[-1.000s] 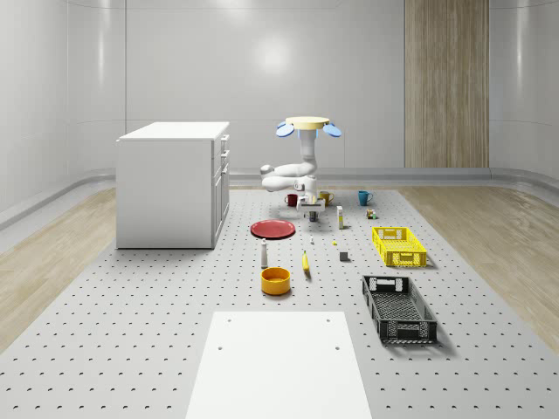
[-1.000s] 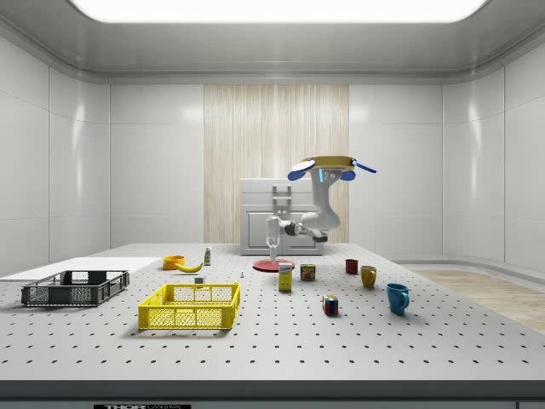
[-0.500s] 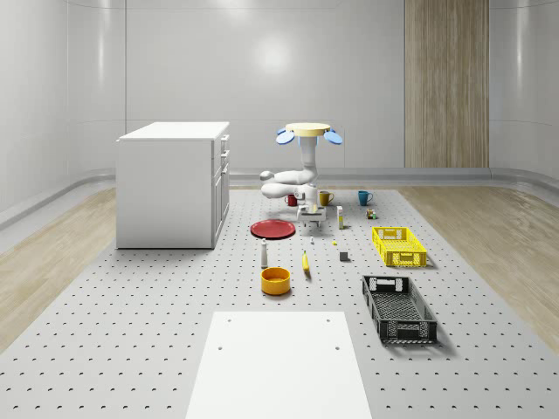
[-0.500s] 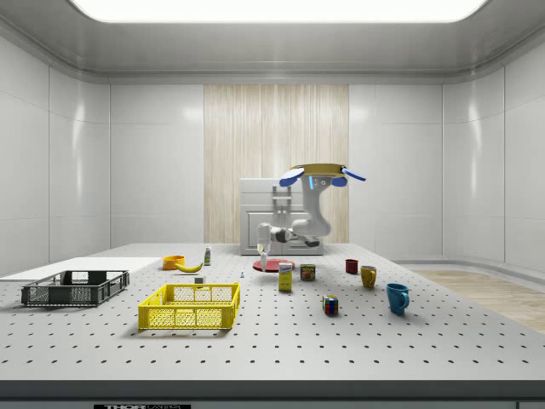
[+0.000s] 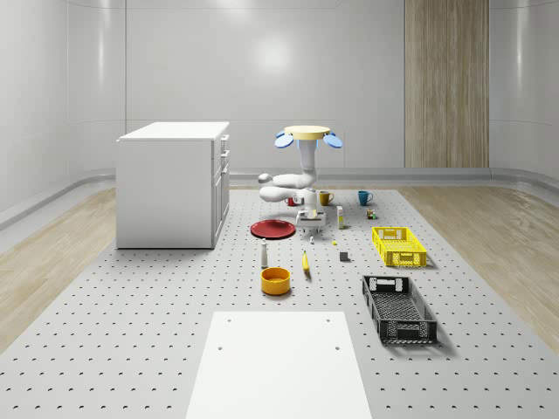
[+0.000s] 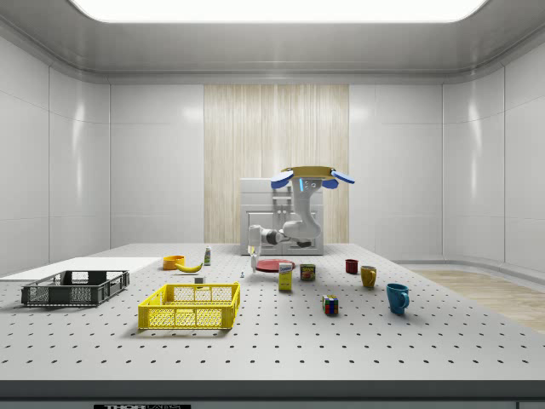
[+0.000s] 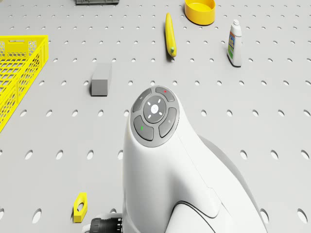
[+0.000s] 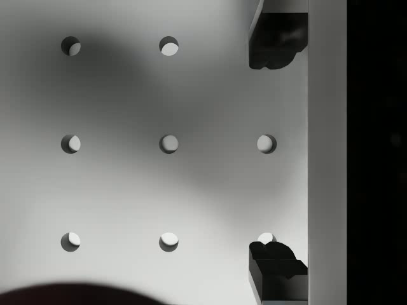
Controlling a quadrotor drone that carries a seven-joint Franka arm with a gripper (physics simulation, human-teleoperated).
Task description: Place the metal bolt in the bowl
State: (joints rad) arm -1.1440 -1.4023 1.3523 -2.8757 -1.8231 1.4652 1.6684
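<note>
The metal bolt [image 6: 242, 274] is a small upright piece on the pegboard table, also seen in the whole-scene view [image 5: 312, 239]. The orange-yellow bowl [image 5: 275, 279] stands nearer the front, at the side view's left [image 6: 174, 262], and shows in the drone view [image 7: 199, 10]. The drone [image 5: 307, 133] hovers over the table's middle, beside the red plate [image 5: 272, 229]. Its white arm [image 7: 154, 114] reaches down. My gripper [image 6: 253, 250] hangs just above the table, slightly behind the bolt. In the wrist view the gripper [image 8: 276, 152] is open, with bare pegboard between its dark fingertips [image 8: 276, 41].
A white cabinet [image 5: 173, 183] stands at the whole-scene view's left. Near the arm lie a banana [image 7: 169, 34], a bottle [image 7: 234, 43], a grey block [image 7: 101, 79], a yellow nut [image 7: 80, 206] and a yellow crate [image 7: 14, 73]. A black crate [image 5: 398, 307] and several mugs [image 6: 397, 297] stand farther off.
The drone has sunk a little and shifted toward the side view's left. The arm has carried the gripper the same way, closer to the bolt and lower over the table.
</note>
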